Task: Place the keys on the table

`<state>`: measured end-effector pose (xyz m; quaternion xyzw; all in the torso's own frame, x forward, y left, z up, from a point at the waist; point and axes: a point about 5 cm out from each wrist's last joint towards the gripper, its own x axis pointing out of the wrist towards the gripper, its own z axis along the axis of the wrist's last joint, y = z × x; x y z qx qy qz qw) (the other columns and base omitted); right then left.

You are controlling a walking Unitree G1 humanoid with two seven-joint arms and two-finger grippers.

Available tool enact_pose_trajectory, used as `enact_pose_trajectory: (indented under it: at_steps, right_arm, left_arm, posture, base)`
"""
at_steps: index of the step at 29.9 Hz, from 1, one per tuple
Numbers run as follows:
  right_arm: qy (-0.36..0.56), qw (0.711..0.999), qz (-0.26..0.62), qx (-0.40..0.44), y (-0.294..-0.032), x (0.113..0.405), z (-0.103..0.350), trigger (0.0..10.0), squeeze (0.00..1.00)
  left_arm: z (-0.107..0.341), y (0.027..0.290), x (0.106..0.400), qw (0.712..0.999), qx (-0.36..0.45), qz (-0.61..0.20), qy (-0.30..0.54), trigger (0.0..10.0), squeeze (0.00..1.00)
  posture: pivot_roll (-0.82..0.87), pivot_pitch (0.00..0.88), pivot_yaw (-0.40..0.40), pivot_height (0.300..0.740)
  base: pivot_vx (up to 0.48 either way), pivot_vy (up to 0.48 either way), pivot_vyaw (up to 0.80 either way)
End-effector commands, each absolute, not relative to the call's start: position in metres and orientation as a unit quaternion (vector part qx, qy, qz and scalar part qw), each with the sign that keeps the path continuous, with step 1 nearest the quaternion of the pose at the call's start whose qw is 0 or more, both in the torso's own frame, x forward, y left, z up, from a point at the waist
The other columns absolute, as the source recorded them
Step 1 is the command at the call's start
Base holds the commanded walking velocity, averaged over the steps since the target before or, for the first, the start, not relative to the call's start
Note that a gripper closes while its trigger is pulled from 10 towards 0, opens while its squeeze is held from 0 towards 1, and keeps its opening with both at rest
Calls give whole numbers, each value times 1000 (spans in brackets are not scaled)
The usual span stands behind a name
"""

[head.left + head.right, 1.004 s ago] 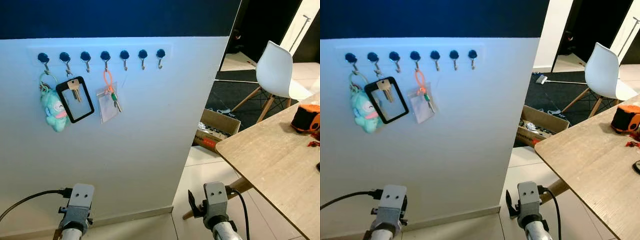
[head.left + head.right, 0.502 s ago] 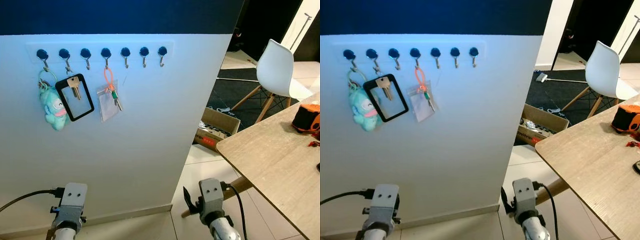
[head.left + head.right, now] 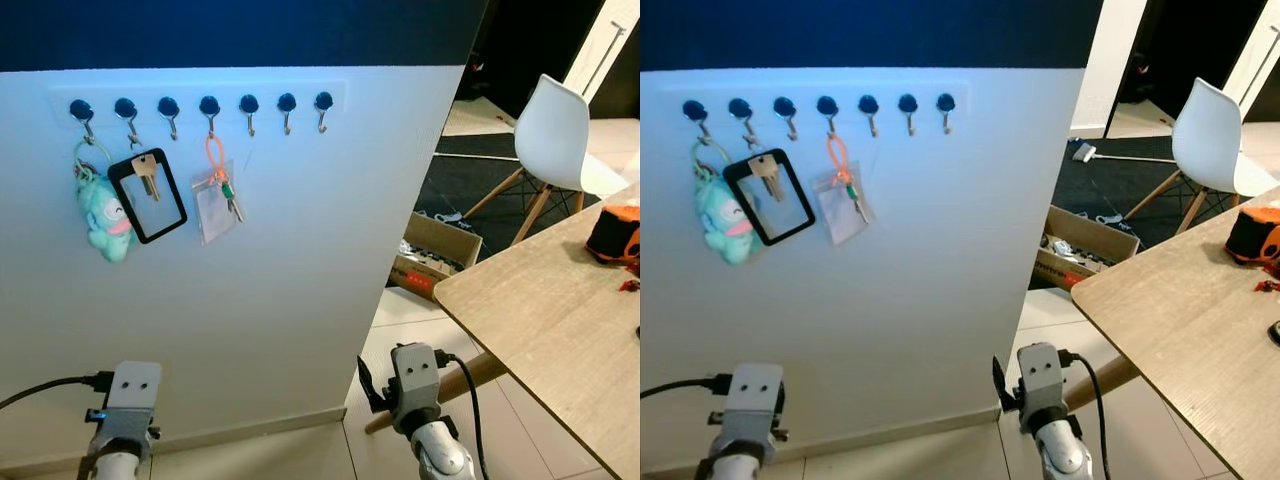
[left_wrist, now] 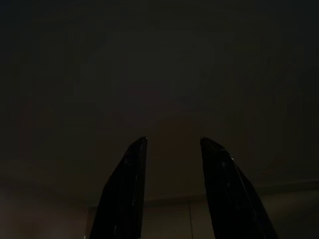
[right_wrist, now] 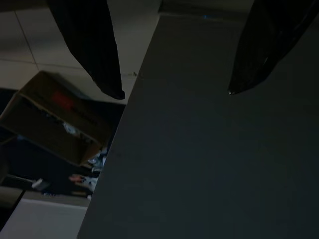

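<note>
- At ten o'clock I see the keys (image 3: 226, 197) hanging from a wall hook (image 3: 210, 108) on an orange loop.
- I judge them light and dangly; best pinched at the loop.
- My left gripper (image 4: 172, 191) and right gripper (image 5: 172, 74), both low at six o'clock, have fingers spread, empty.
- At three o'clock is the table (image 3: 540, 300).

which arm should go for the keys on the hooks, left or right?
Probably left. The keys hang on the hooks towards the wall's left end, roughly above the left gripper, which is open. The right gripper, also open, sits low near the wall's corner, towards the table.
</note>
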<state>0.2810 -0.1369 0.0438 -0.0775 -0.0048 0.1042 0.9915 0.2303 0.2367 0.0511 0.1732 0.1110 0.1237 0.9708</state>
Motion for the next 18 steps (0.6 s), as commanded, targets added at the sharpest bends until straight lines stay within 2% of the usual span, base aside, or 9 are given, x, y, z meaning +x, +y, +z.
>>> enact_pose_trajectory:
  at_steps: [1, 13, 18]
  right_arm:
    - [-12, 991, 102, -85, -142, 278, 47, 10000, 0]
    - [-51, 991, 97, -83, -147, 285, 73, 10000, 0]
    - [-50, 989, 115, -78, -136, 286, 75, 10000, 0]
  left_arm:
    - [51, 229, 233, 973, 171, 107, 113, 10000, 0]
    - [54, 220, 239, 976, 162, 98, 105, 10000, 0]
    - [51, 225, 237, 974, 158, 115, 110, 10000, 0]
  posture:
    - [120, 158, 10, 740]
    - [114, 150, -12, 740]
    - [114, 145, -25, 740]
  base:
    - [0, 0, 0]
    - [0, 0, 0]
    - [0, 0, 0]
